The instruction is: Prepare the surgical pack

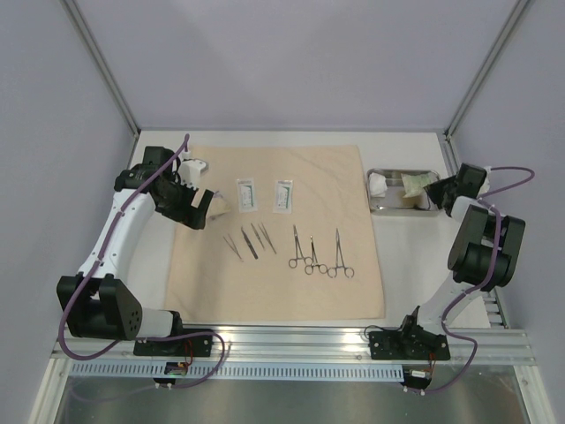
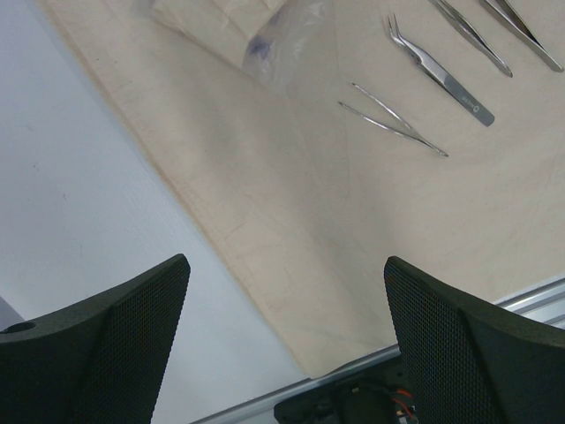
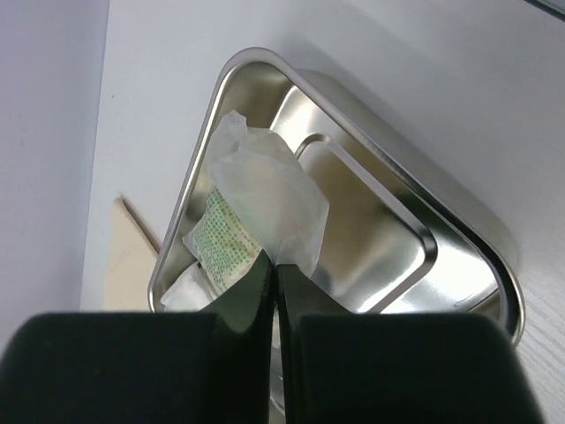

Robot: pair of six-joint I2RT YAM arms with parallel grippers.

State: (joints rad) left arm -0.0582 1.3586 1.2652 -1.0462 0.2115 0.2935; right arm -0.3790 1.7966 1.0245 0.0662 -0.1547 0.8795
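Observation:
The tan cloth sheet (image 1: pixel 274 265) lies flat in the middle of the table. On it are two white packets (image 1: pixel 244 194), four tweezers (image 1: pixel 250 241) and three steel clamps (image 1: pixel 314 254). My left gripper (image 1: pixel 205 208) is open and empty over the cloth's left edge, beside a clear bag of gauze (image 1: pixel 222 202). In the left wrist view its fingers (image 2: pixel 132 336) stand wide apart above the cloth (image 2: pixel 291 194), with tweezers (image 2: pixel 393 119) beyond them. My right gripper (image 1: pixel 443 193) is shut on a green-printed packet (image 3: pixel 265 199) over the steel tray (image 3: pixel 397 230), which also holds a gauze pad (image 1: pixel 379 184).
The steel tray (image 1: pixel 403 208) sits on bare white table right of the cloth. An aluminium rail (image 1: pixel 291 344) runs along the near edge and also shows in the left wrist view (image 2: pixel 530 300). Grey walls and frame posts enclose the table on three sides.

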